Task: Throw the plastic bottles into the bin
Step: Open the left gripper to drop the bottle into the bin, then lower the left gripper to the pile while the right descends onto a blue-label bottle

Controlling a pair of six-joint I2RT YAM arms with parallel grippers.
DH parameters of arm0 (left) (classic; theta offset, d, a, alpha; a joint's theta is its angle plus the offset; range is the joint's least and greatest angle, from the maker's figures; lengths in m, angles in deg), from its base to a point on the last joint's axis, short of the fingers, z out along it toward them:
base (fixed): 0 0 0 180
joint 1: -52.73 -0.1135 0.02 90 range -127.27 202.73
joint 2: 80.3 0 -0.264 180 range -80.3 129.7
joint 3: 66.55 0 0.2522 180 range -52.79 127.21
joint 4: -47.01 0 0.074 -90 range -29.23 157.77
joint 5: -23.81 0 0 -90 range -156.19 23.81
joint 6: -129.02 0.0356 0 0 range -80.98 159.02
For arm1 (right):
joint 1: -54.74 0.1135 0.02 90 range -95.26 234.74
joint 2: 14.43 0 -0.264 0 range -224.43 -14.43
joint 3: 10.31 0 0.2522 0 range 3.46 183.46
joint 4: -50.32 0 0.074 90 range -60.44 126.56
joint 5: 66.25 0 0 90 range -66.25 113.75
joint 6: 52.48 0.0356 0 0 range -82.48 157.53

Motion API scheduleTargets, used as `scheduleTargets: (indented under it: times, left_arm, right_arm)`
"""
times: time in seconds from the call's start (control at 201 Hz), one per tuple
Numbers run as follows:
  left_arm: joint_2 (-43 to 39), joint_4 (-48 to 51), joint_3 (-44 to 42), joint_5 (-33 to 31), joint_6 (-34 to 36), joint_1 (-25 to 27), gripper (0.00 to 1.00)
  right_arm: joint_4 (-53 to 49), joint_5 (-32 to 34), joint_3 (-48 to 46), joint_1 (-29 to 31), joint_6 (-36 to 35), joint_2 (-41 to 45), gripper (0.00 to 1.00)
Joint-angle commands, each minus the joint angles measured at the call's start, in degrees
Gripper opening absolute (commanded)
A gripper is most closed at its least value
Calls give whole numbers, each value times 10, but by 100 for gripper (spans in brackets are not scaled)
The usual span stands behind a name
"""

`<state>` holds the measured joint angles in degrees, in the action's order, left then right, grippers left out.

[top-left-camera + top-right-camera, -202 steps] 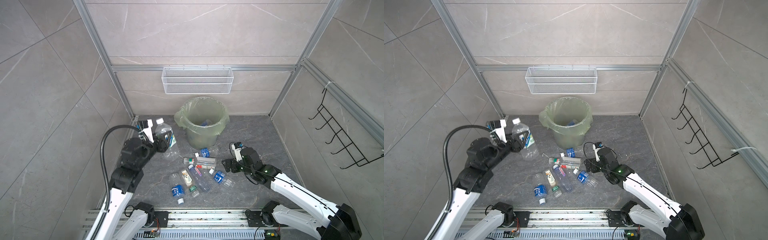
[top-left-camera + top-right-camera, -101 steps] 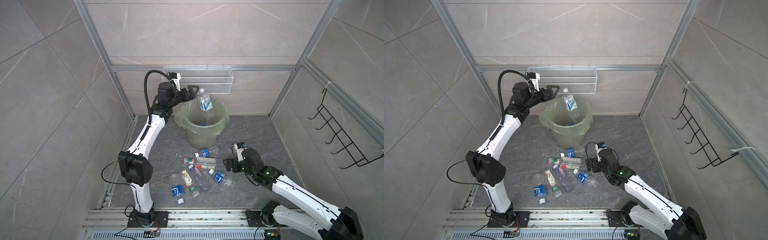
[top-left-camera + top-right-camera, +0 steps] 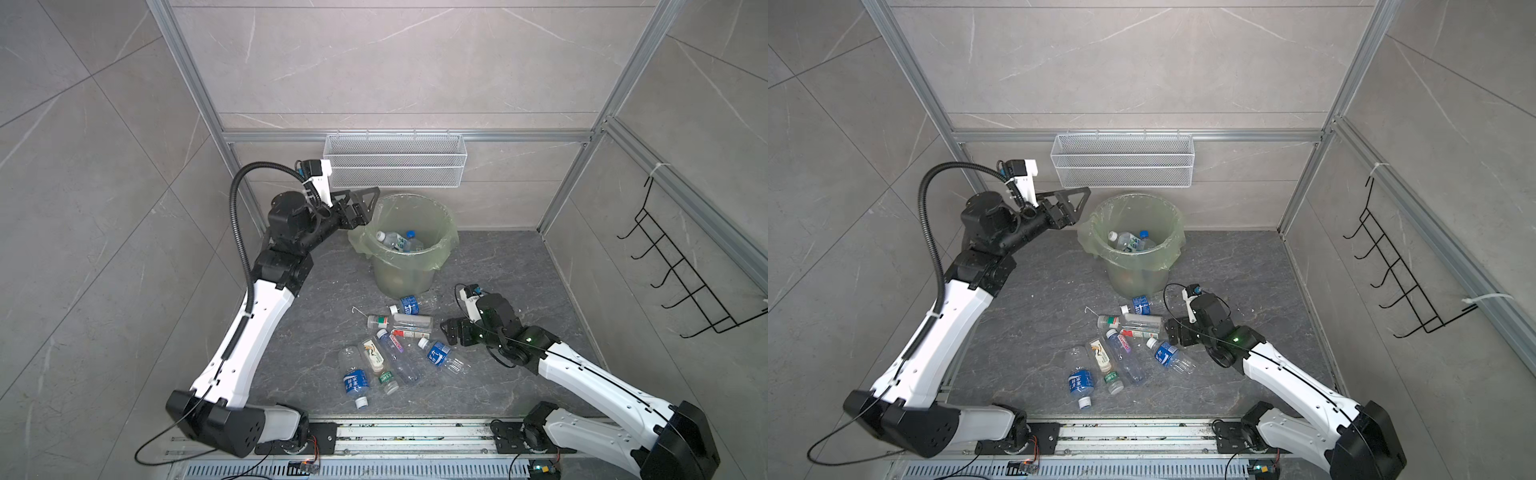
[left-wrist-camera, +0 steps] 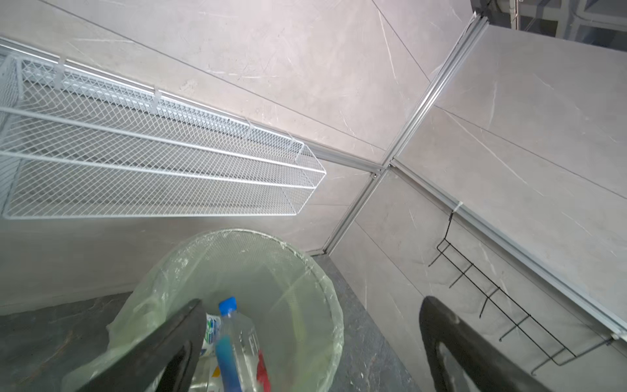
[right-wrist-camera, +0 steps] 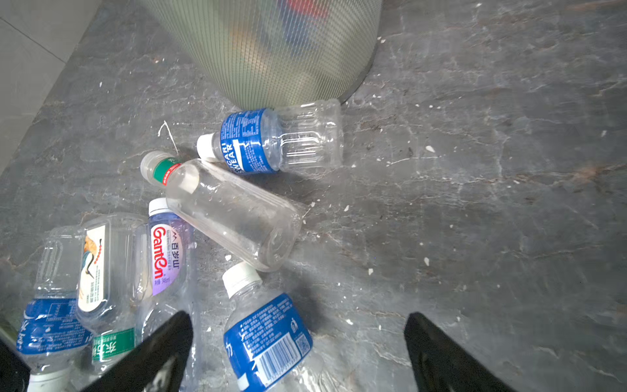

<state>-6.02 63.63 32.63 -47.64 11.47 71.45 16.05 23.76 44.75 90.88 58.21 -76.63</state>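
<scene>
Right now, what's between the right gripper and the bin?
Three bottles, in the right wrist view: barcode bottle nearest the right gripper, clear bottle, then Pocari bottle by the bin.

1. Wire mesh basket (image 4: pixel 152 163): white, hung on the wall, upper left of the frame.
2. Bin (image 4: pixel 327 288): pale green liner folded over the rim, lower centre; contains plastic bottles (image 4: pixel 237 339), one blue-capped.
3. Left claw (image 4: pixel 312 302): fingers spread wide, empty, bottom edge.
4. Black wire rack (image 4: pixel 509 305): on the wall, lower right.

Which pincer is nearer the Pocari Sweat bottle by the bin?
Right. The right pincer is low near the floor, close to the Pocari Sweat bottle; the left pincer is up beside the bin rim.
</scene>
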Motion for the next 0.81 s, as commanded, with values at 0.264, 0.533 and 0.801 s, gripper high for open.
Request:
scheduleTargets:
  times: [0.264, 0.533, 0.801]
  left_arm:
    - [-116, 2, -231, -68, 21, 0, 100]
    - [-205, 27, -343, -107, 16, 0, 100]
    - [-270, 40, -457, -136, -9, 1, 100]
  right_arm:
    - [-80, 9, 25, 45, -10, -40, 99]
    - [-108, 39, 38, 82, 5, -71, 99]
    - [-114, 60, 40, 106, 23, -96, 100]
